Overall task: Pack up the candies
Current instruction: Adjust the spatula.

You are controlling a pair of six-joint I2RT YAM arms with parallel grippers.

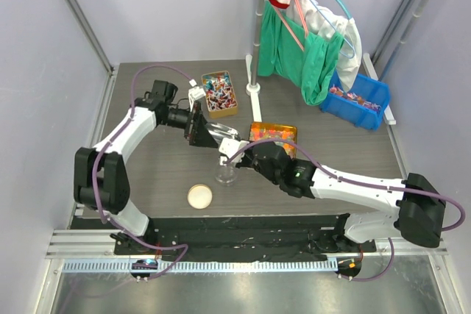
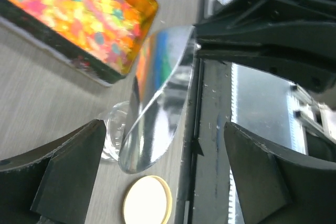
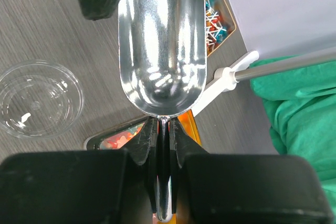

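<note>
The candies [image 1: 219, 92] with red, blue and white wrappers fill a wooden box at the back; they also show in the right wrist view [image 3: 216, 20]. My right gripper [image 1: 246, 154] [image 3: 164, 129] is shut on the handle of a shiny metal scoop [image 1: 221, 134] [image 3: 160, 40]. The scoop bowl is empty and hangs above the table, just behind a clear plastic cup [image 1: 226, 174] [image 3: 39, 98]. My left gripper [image 1: 197, 127] [image 2: 165, 177] is open and empty, facing the scoop's tip [image 2: 157, 103].
An orange tray of jelly pieces [image 1: 274, 133] [image 2: 79, 14] sits under my right wrist. A round cream lid [image 1: 199, 196] [image 2: 148, 200] lies near the front. A blue bin [image 1: 360, 101] with more sweets is at back right, beside a white-footed pole [image 1: 253, 71] and green cloth.
</note>
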